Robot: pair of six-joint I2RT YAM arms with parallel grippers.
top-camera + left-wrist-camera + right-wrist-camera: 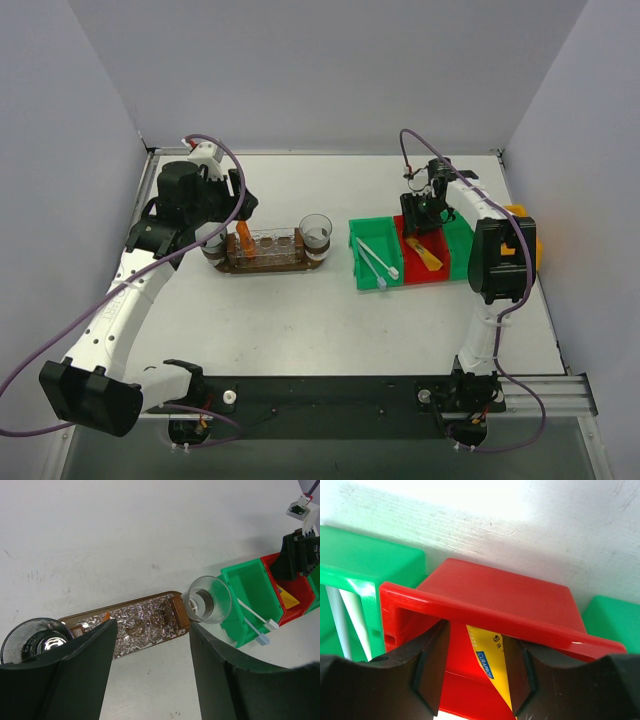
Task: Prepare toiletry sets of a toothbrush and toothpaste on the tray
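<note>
Our right gripper (pixel 476 652) hangs open over the far end of the red bin (pixel 495 592), near the bench's right edge. Its fingers straddle the toothpaste tube (pixel 489 667). The tube's long axis slants off toward the near right corner, so we reckon closing pinches across its width. The tray (pixel 268 268) sits left of centre, with our left gripper (pixel 150 675) open over its left end.

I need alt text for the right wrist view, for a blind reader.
The right gripper, open, straddles a yellow-orange toothpaste tube lying in the red bin. White toothbrushes lie in the green bin beside it.
</note>
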